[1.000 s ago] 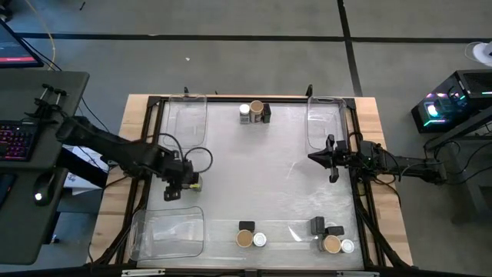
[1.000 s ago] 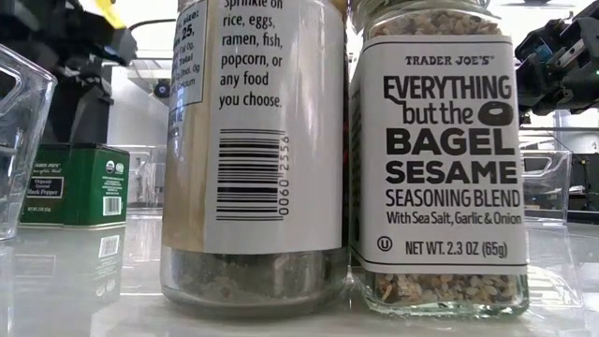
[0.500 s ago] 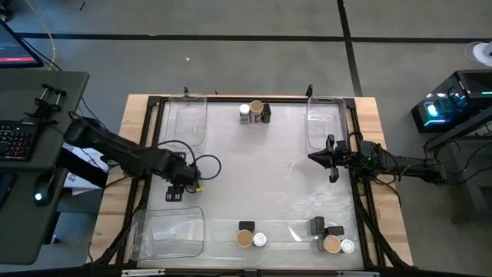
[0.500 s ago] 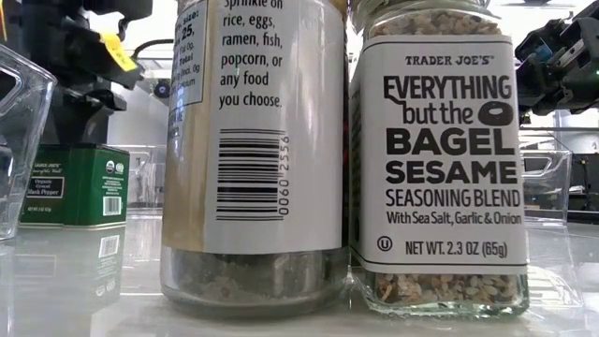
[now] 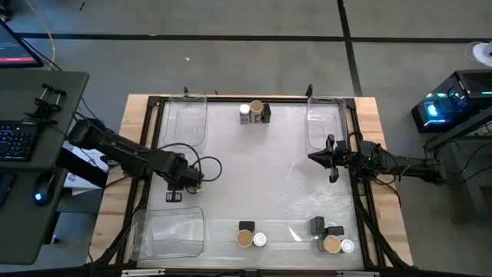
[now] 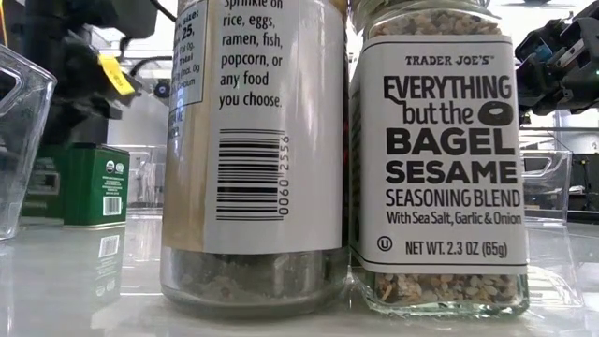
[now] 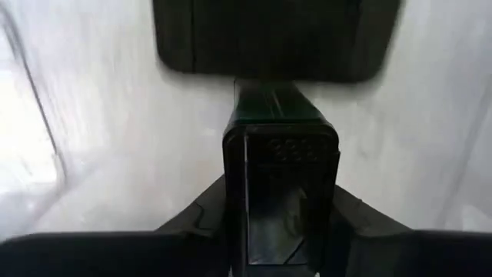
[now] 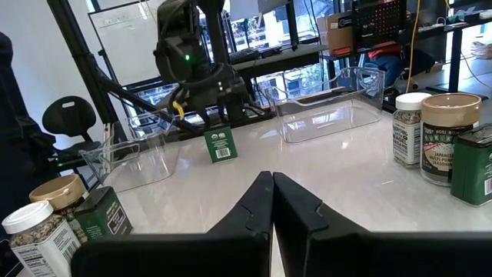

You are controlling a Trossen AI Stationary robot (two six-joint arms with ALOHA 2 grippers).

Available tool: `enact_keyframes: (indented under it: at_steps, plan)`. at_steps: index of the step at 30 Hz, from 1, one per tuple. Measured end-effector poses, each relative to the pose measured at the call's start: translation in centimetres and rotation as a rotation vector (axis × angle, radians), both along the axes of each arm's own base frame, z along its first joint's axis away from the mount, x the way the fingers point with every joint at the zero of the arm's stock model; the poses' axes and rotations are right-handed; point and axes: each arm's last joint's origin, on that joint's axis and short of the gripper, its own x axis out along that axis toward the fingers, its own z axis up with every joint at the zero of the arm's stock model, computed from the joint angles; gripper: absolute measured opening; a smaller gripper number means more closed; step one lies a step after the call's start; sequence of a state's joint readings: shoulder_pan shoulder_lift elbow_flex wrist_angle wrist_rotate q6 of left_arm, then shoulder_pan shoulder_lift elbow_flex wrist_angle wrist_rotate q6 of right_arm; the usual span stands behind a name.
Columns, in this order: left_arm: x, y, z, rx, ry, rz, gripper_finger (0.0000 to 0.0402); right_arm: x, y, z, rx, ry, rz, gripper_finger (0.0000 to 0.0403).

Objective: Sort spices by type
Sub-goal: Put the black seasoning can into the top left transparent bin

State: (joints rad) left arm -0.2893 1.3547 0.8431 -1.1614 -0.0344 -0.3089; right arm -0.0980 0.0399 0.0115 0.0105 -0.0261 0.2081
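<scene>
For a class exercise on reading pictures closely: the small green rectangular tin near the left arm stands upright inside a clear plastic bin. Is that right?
Not quite. The small green rectangular tin does stand upright near the left arm, but on the bare white tabletop beside a clear plastic bin, not inside one. The right wrist view shows it.

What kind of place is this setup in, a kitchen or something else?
Most likely a robotics lab or workshop, not a kitchen. The right wrist view shows a whiteboard, an office chair and cluttered workbenches beyond the table, and the high view shows a keyboard on a desk beside it.
</scene>
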Motion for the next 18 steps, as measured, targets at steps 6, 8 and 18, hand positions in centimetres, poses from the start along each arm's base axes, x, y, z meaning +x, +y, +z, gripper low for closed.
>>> enact_keyframes:
  at_steps: [6, 8, 18]
  plan:
    - [-2.1, 0.6, 5.6, -0.027, -0.091, 0.100, 0.0098, 0.0, 0.0, 0.0, 0.000, 0.000, 0.000, 0.0000]
    - [-2.7, 0.8, 8.4, -0.057, -0.182, 0.161, 0.0098, 0.0, 0.0, 0.0, 0.000, 0.000, 0.000, 0.0000]
    - [-2.7, 5.9, 19.7, 0.229, -0.616, 0.552, 0.0098, 0.0, 0.0, 0.0, 0.000, 0.000, 0.000, 0.0000]
